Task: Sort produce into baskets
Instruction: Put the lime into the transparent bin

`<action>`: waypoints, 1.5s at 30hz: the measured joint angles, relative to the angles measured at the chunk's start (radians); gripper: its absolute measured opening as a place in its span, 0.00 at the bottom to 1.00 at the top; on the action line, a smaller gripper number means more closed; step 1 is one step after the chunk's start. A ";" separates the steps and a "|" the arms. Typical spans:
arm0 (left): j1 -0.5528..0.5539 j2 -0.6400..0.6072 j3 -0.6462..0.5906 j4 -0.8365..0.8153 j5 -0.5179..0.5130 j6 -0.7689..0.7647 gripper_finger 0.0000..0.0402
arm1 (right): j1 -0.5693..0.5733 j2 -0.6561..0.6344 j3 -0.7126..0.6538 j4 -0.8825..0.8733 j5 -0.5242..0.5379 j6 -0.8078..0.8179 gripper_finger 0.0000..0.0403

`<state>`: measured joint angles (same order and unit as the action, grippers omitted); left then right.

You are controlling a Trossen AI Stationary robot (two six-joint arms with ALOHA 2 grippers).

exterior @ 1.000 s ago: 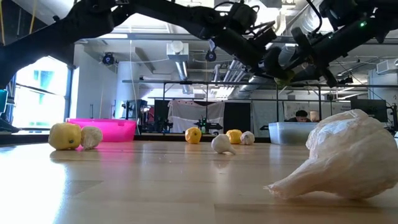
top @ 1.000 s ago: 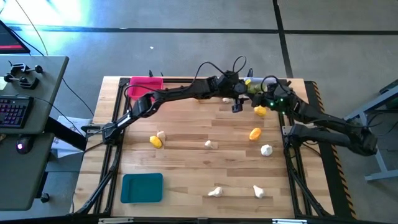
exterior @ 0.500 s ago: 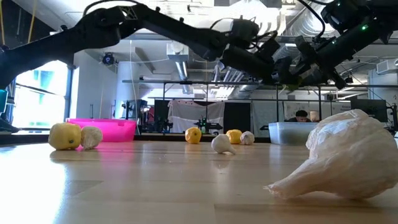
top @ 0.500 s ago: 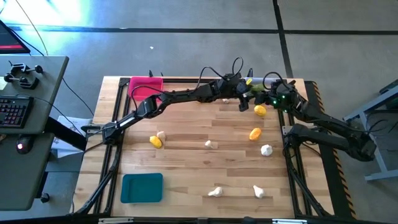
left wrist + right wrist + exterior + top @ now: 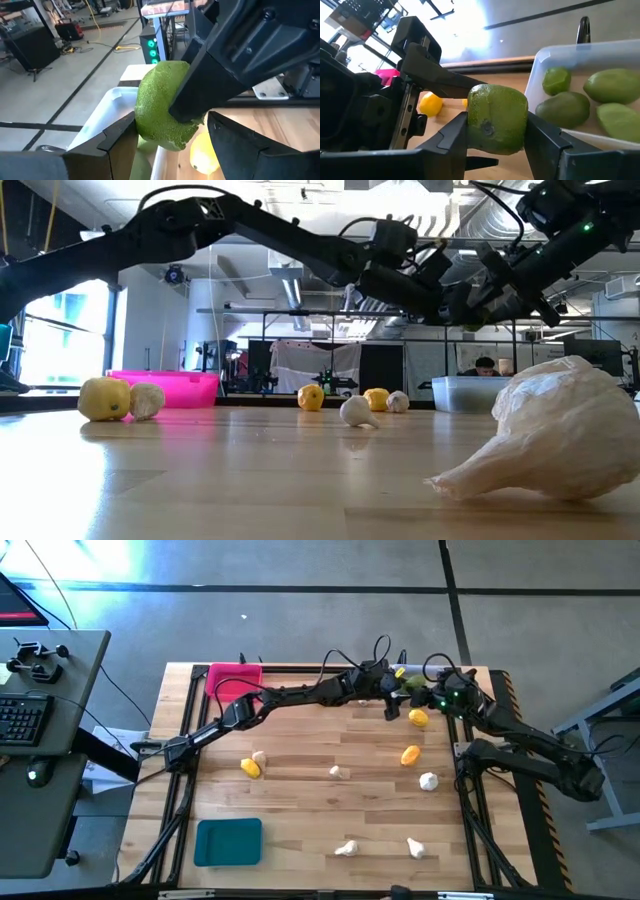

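My right claw [image 5: 496, 131] pinches 1 green lime [image 5: 497, 124] above the clear basket [image 5: 580, 52] at the far right corner of the worktop [image 5: 320, 755]. My left claw [image 5: 170, 132] sits wide around it. It looks light, bumpy and firm, so squeeze its round middle. I see no writing.

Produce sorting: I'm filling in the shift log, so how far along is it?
Done: four limes lie in the clear basket. In hand: the right pincer grips another lime, the open left pincer flanking it. Left: lemons and garlic bulbs lie loose on the table; the teal basket holds nothing.
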<state>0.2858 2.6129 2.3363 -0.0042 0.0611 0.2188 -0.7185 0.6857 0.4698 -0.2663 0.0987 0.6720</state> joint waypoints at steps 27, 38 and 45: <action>0.005 0.000 0.004 -0.127 -0.011 -0.060 0.63 | -0.012 0.000 0.001 -0.045 0.011 -0.003 0.37; -0.036 0.000 -0.104 0.047 -0.022 -0.059 0.27 | -0.111 0.046 0.001 -0.144 0.245 -0.054 0.37; -0.054 -0.011 -0.177 0.149 -0.021 -0.033 0.08 | -0.186 0.209 0.000 -0.103 0.291 -0.110 0.37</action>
<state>0.2317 2.6017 2.1598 0.1449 0.0397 0.1860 -0.9050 0.8950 0.4698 -0.3694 0.3895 0.5624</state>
